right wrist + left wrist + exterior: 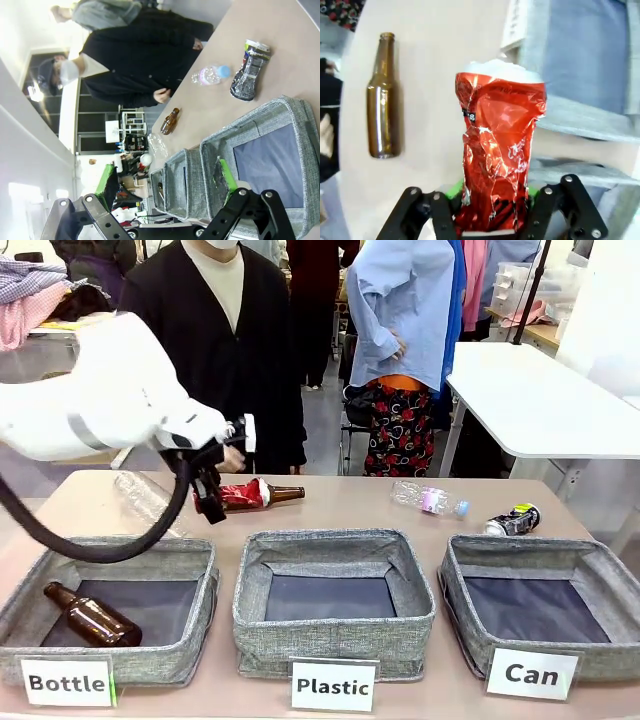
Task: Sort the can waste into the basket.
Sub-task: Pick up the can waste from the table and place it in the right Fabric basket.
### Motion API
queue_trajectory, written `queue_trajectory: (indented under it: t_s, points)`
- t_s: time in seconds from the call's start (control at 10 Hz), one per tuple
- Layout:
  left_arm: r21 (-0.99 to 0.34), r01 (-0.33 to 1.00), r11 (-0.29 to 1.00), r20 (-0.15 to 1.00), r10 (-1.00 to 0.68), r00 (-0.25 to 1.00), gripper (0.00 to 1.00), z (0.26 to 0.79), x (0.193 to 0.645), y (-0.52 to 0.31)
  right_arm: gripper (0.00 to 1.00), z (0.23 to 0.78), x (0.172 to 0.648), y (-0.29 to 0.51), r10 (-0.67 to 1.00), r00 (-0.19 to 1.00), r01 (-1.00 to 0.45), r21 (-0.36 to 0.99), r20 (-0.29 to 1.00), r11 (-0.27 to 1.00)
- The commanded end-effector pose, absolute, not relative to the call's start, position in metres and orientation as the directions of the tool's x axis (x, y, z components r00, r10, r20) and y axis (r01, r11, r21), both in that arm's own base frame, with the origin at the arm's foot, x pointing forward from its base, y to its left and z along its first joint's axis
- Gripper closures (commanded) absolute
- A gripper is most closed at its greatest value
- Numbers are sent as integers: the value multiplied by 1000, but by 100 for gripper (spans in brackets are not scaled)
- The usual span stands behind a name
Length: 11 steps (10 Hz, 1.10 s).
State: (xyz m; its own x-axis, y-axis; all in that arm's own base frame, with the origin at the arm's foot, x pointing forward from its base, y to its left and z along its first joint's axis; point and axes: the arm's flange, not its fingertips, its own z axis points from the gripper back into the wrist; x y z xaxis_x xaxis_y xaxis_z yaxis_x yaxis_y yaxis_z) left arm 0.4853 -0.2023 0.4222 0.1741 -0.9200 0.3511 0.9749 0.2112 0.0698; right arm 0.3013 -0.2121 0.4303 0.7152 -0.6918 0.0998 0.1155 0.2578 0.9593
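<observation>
Item: red can (500, 145), clenched in my left gripper (492, 202), by the worktop's far edge. Right gripper (166, 182): released, empty. Step, I judge: pick-up made. Next: I carry it across to the Can basket (540, 548) at the near right corner, then release.

Base of the red can (500, 150) buried in the left gripper (492, 202) at six o'clock; brown bottle (284, 494) half hidden behind it; black can (513, 521) at two o'clock, print too small to read.
</observation>
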Motion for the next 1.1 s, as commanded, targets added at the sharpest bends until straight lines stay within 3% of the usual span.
queue_trajectory:
  t_s: [0.0,0.2,0.3,0.4,0.5,0.6,0.7,0.9,1.0]
  points:
    - [-13,987,163,339,-927,158,100,463,435,-154,0,430,305,-213,-696,707,78,963,128,256]
    - [-112,977,182,377,-902,211,100,491,403,-94,0,430,305,-213,-696,707,78,963,128,256]
    - [-141,957,252,483,-827,289,100,492,396,-58,0,430,305,-213,-696,707,78,963,128,256]
    - [-158,872,463,592,-663,459,100,489,401,-19,0,430,305,-213,-696,707,78,963,128,256]
    - [-208,804,557,641,-544,542,100,481,406,25,0,430,305,-213,-696,707,78,963,128,256]
    - [-340,683,646,685,-328,651,100,469,422,71,0,430,305,-213,-696,707,78,963,128,256]
    - [-198,883,425,544,-702,459,100,495,394,5,0,430,305,-213,-696,707,78,963,128,256]
    - [-198,883,425,544,-702,459,100,495,394,5,0,430,305,-213,-696,707,78,963,128,256]
    - [-243,832,498,576,-616,537,88,481,399,46,0,430,305,-213,-696,707,78,963,128,256]
